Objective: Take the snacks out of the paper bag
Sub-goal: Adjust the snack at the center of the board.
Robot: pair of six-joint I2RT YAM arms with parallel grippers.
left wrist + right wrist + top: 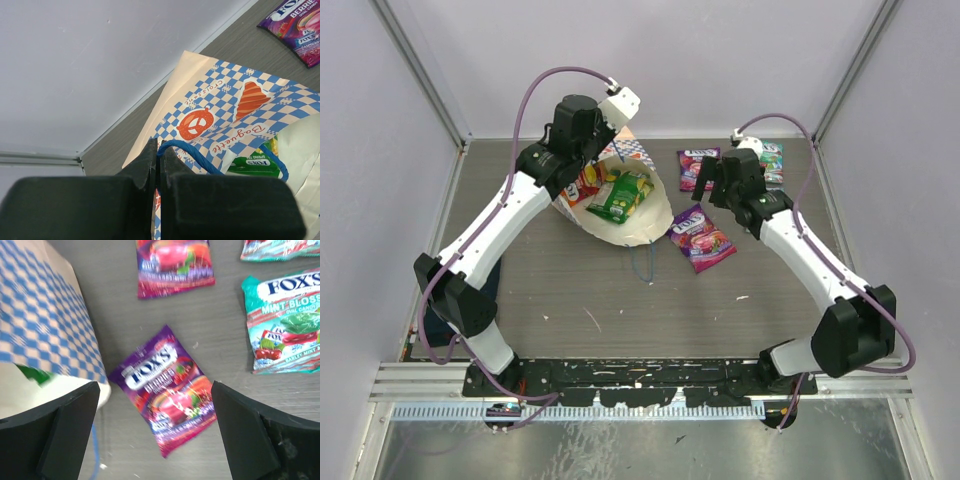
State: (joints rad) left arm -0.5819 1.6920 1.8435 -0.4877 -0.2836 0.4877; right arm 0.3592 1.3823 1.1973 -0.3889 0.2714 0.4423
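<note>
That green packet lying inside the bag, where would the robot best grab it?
Probably pinch the green packet by its end nearest the paper bag's open mouth, coming in through that mouth with the open right gripper; the left gripper is shut on the blue cord handle.

Lab test cell: white walls, aluminium frame posts.

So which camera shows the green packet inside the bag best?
The top view: the green packet lies plainly visible in the open bag. Left wrist catches only a small part of it; right wrist, a blurred green scrap.
</note>
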